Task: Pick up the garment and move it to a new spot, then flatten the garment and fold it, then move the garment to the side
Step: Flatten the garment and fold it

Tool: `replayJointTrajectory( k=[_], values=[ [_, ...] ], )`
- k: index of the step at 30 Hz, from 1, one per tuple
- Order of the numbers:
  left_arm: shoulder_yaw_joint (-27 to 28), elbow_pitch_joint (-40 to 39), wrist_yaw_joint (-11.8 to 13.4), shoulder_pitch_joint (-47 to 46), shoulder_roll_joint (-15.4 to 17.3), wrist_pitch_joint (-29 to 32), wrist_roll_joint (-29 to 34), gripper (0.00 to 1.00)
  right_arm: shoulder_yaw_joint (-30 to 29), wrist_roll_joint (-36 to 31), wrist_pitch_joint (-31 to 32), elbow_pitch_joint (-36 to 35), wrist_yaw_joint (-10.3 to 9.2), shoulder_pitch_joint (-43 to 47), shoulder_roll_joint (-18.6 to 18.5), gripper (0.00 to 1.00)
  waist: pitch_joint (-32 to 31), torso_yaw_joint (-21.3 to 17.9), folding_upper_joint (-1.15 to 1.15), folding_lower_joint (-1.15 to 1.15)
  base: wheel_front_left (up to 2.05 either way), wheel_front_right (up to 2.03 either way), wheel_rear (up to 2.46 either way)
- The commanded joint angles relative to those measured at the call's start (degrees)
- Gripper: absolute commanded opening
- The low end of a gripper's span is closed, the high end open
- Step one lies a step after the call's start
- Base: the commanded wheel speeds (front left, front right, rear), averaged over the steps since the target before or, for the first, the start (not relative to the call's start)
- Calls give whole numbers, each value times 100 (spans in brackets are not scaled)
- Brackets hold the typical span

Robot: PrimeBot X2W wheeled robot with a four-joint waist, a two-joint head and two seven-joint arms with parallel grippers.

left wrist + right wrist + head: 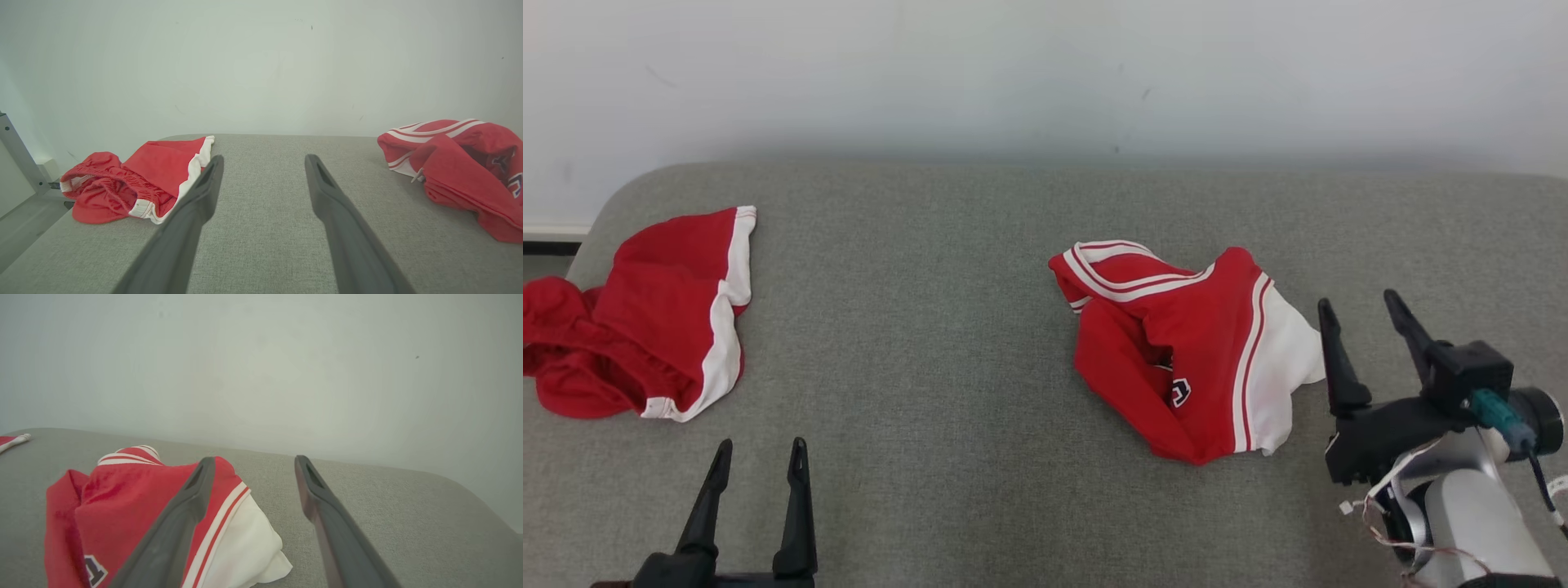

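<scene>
Garment (pixel 1192 359) in the crosshairs: the right pincer (pixel 1357 299) is spread wide and released, gripping nothing, poised just beside the white edge of that crumpled red-and-white jersey, which lies right of centre on the grey tabletop (pixel 931 327). Further out, the left pincer (pixel 761 444) waits at the near left, equally released and empty, with a second red piece, white-trimmed shorts (pixel 654 318), bunched up at the far left edge. By my read nothing is done yet: the pick-up, the move, the flattening, the fold and the shift aside all remain.
</scene>
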Motion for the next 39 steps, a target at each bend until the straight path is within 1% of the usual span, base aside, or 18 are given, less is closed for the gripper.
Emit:
replayJointTrajectory(
  k=[1, 6, 11, 18, 19, 24, 25, 26, 29, 33, 39],
  values=[
    [-37, 14, -9, -111, -29, -19, -28, 100, -24, 32, 25, 223, -12, -251, -121, 100, 174, 167, 0, -1, 0, 0, 0],
    [-159, 36, -32, -305, -66, -19, -44, 100, -79, 53, 185, 1095, -12, -795, -413, 100, 406, 383, 0, -1, 0, 0, 0],
    [-286, 54, -46, -441, -111, -19, -59, 100, -91, 101, 199, 1993, -12, -1199, -612, 100, 560, 563, 0, -1, 0, 0, 0],
    [-372, 131, -32, -597, -142, -19, -91, 100, -84, 113, 237, 3107, -12, -1604, -760, 100, 721, 736, 0, -1, 0, 0, 0],
    [-372, 131, -32, -597, -142, -19, -91, 100, -84, 113, 237, 3107, -12, -1604, -760, 100, 721, 736, 0, -1, 0, 0, 0],
    [-371, 152, -34, -631, -153, -19, -104, 100, -55, 142, 291, 3772, -12, -1773, -732, 100, 766, 787, 0, -1, 0, 0, 0],
    [-362, 153, -35, -632, -154, -19, -101, 100, -43, 181, 291, 3876, -12, -1798, -712, 69, 769, 784, 0, -1, 0, 0, 0],
    [-353, 159, -35, -631, -155, -19, -99, 100, -26, 206, 287, 3978, -12, -1805, -688, 0, 766, 779, 0, -1, 0, 0, 0],
    [-312, 184, -36, -587, -160, -19, -78, 100, 11, 272, 166, 4188, -12, -1861, -688, 0, 711, 731, 0, -1, 0, 0, 0],
    [-257, 213, -36, -496, -169, -19, -56, 100, 65, 420, -209, 4231, -12, -1956, -656, 0, 545, 599, 0, -1, 0, 0, 0],
    [-159, 199, -37, -282, -181, -19, -44, 100, 283, 761, -643, 3959, -12, -1770, -546, 0, 227, 239, 0, -1, 0, 0, 0]
  ],
)
